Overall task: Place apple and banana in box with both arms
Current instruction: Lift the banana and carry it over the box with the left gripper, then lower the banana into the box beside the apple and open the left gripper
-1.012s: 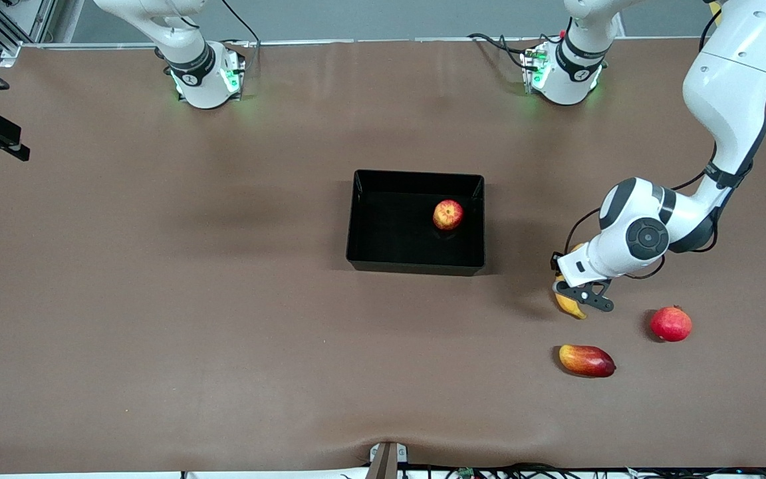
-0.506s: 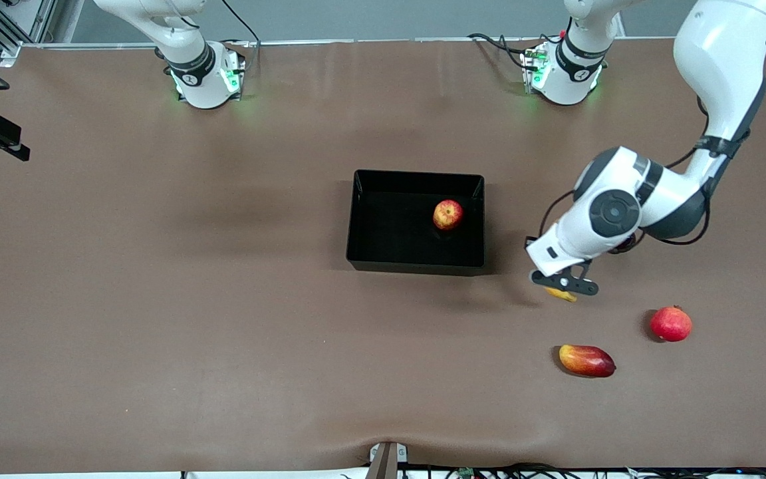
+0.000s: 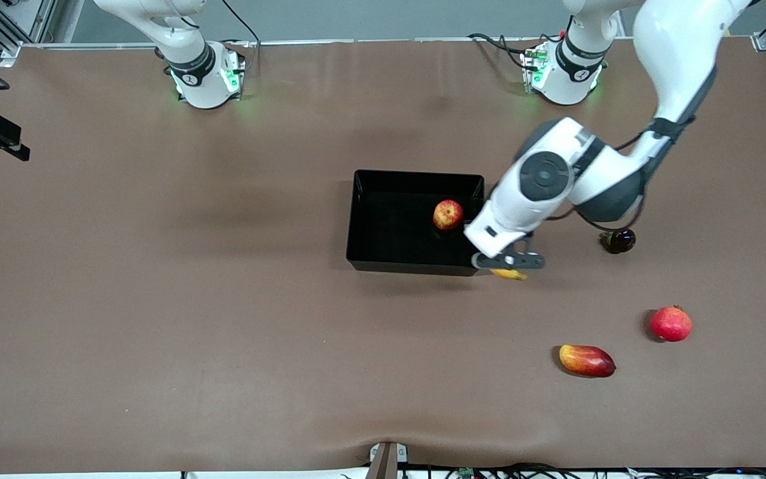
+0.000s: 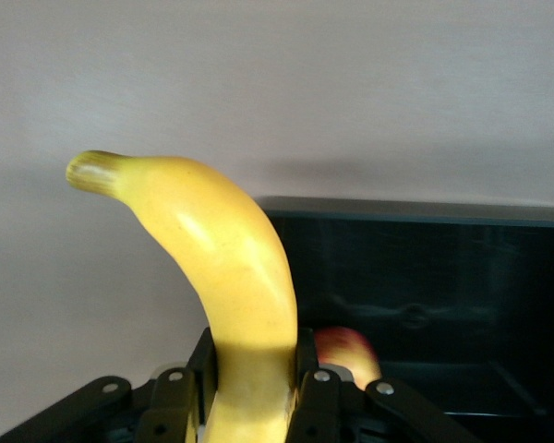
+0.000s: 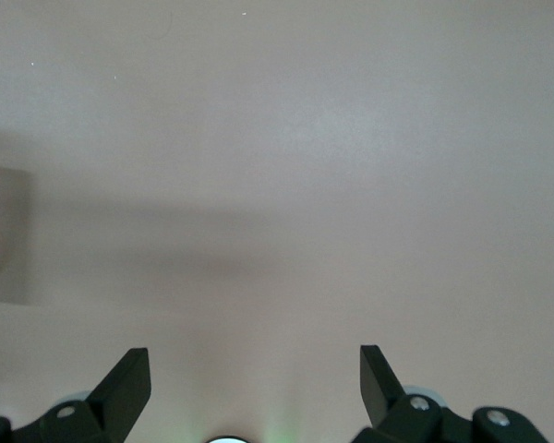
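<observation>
On the brown worktop (image 3: 157,299) the box (image 3: 363,219) sits close to the left gripper, with the apple (image 3: 447,215) lying inside it toward the left arm's end. The left gripper (image 3: 509,262) hangs over the box's corner, jaws pinching the banana (image 4: 223,277). The right gripper (image 5: 254,383) waits over bare worktop, jaws spread.

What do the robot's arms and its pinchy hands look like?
Both arms are white with rounded segments and black bands at the joints. The left arm has a dark round cap on its wrist and thin black cables looping beside it. The bases glow green. The left gripper and right gripper are black, with flat fingers and small silver screws.
</observation>
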`<act>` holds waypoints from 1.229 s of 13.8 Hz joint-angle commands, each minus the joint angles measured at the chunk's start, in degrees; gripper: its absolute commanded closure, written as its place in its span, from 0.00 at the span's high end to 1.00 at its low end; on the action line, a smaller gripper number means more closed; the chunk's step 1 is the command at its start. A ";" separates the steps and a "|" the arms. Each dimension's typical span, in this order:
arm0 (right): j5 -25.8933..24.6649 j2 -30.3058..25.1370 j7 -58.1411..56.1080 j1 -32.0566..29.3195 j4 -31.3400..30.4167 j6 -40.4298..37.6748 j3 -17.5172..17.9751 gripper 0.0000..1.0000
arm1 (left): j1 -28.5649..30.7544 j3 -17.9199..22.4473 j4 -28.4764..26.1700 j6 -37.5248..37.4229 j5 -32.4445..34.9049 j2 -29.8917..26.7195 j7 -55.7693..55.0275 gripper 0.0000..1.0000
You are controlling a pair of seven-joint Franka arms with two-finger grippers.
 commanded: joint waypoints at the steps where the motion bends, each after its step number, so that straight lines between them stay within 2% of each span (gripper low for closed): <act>1: -0.70 0.70 -0.10 -0.37 1.45 -0.93 0.19 1.00 | -5.46 0.55 5.30 -1.43 -0.71 3.68 -6.10 0.00; 5: -0.61 0.70 -0.18 -0.46 1.37 -0.84 0.19 1.00 | -12.23 1.25 7.41 -1.34 -0.09 7.46 -12.62 0.00; 10: -0.44 0.70 -0.19 -0.46 1.45 -0.93 0.19 1.00 | -26.91 12.93 11.55 -1.08 -0.79 8.96 -14.73 0.00; 12: -0.35 0.70 -0.19 -0.46 1.37 -0.84 0.19 1.00 | -28.68 14.44 12.95 -0.63 -0.79 10.27 -15.09 0.00; 14: -0.26 0.70 -0.19 -0.55 1.54 -0.84 0.19 1.00 | -28.77 14.44 15.15 -0.55 -0.62 11.86 -15.09 0.00; 17: -0.26 0.70 -0.19 -0.55 1.45 -0.84 0.19 1.00 | -29.21 14.53 15.68 3.22 -0.36 13.61 -15.09 0.00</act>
